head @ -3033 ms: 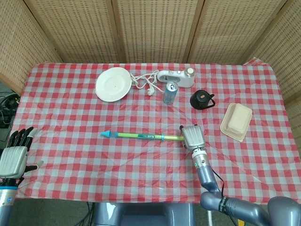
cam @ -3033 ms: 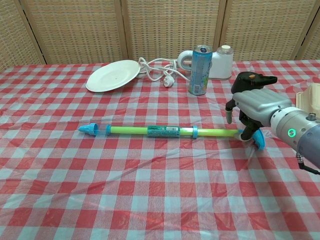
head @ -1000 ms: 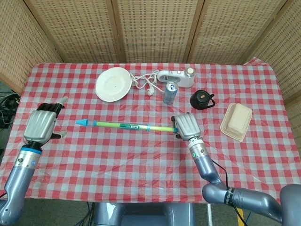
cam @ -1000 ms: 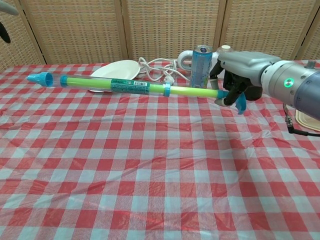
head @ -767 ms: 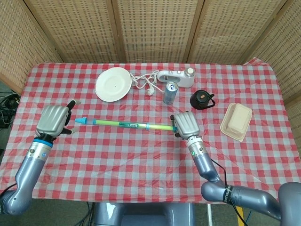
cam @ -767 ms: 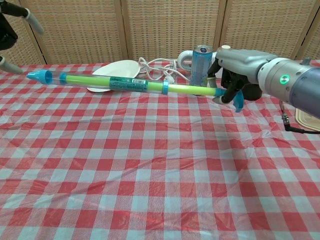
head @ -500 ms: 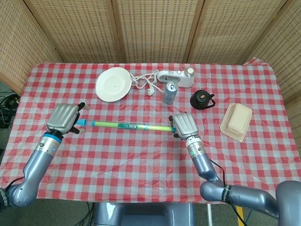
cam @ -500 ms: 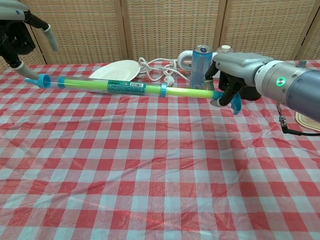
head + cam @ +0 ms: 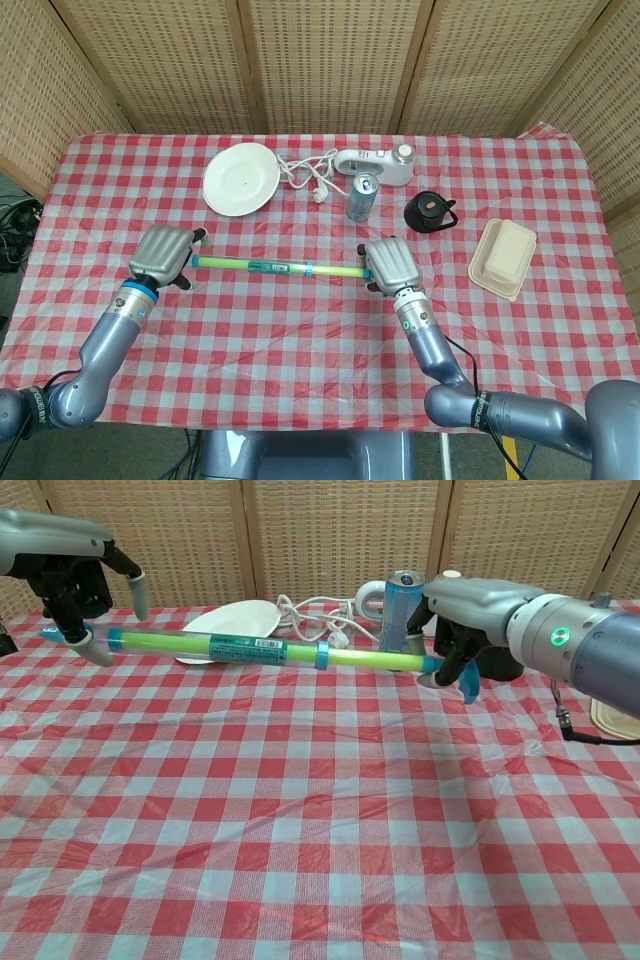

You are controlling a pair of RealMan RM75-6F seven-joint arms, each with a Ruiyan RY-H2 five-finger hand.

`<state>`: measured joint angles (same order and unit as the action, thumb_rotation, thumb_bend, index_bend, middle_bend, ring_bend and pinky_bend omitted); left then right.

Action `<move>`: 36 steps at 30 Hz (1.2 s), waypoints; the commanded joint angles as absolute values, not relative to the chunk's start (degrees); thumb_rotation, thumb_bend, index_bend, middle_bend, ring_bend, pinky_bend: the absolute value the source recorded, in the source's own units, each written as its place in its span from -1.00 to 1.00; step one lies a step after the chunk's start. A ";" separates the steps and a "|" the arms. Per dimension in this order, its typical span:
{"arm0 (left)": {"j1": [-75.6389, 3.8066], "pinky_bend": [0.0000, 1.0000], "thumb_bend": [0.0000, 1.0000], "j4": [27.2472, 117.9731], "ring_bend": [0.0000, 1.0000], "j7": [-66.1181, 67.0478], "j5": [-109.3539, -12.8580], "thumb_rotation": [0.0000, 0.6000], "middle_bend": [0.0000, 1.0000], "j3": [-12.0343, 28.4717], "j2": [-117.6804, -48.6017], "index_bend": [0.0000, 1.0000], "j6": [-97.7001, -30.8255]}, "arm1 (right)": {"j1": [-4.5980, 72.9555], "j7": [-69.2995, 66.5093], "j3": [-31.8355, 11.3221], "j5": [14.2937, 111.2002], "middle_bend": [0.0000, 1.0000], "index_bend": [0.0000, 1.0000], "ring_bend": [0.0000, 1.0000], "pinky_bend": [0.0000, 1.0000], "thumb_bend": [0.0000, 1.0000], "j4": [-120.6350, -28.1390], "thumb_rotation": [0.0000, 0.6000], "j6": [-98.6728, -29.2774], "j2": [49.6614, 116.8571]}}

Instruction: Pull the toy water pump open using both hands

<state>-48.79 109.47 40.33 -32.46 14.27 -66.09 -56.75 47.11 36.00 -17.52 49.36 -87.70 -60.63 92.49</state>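
Head view overhead, chest view low frontal, sharing table (image 9: 300, 330)

No text, brand, number or sign can be read in either view. The toy water pump (image 9: 265, 651) carries a teal label (image 9: 240, 648) partway along its green tube, with a small white patch like a barcode at its end nearer the drink can (image 9: 401, 607), but the print is too small and blurred to make out. The drink can has blue and white printing on its side, and that too is illegible.
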 commanded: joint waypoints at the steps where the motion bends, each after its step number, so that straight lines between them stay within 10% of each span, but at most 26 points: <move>1: -49.43 0.31 -0.66 109.44 0.51 40.58 -32.10 1.00 0.65 14.02 -66.55 -0.20 -57.28 | 47.21 35.74 -17.64 49.46 1.00 0.67 1.00 0.06 0.04 -88.27 1.00 -60.86 92.25; 9: -50.91 0.31 -0.56 108.72 0.51 41.08 -30.98 1.00 0.65 12.67 -67.93 -0.16 -59.37 | 47.17 34.78 -17.36 49.12 1.00 0.67 1.00 0.06 0.04 -89.85 1.00 -61.14 91.44; 17: -51.53 0.31 -0.18 108.38 0.51 40.38 -31.21 1.00 0.65 11.99 -69.47 0.28 -62.51 | 47.32 34.09 -16.64 49.08 1.00 0.67 1.00 0.06 0.04 -89.80 1.00 -61.30 91.07; 36: -49.05 0.31 -0.17 109.34 0.51 38.25 -33.76 1.00 0.65 8.47 -68.99 0.33 -65.80 | 47.04 32.24 -16.20 49.23 1.00 0.67 1.00 0.07 0.04 -87.68 1.00 -61.87 89.78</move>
<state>-49.24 109.34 38.45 -33.62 8.63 -69.12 -65.73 47.04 32.23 -16.21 49.21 -87.71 -61.84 89.82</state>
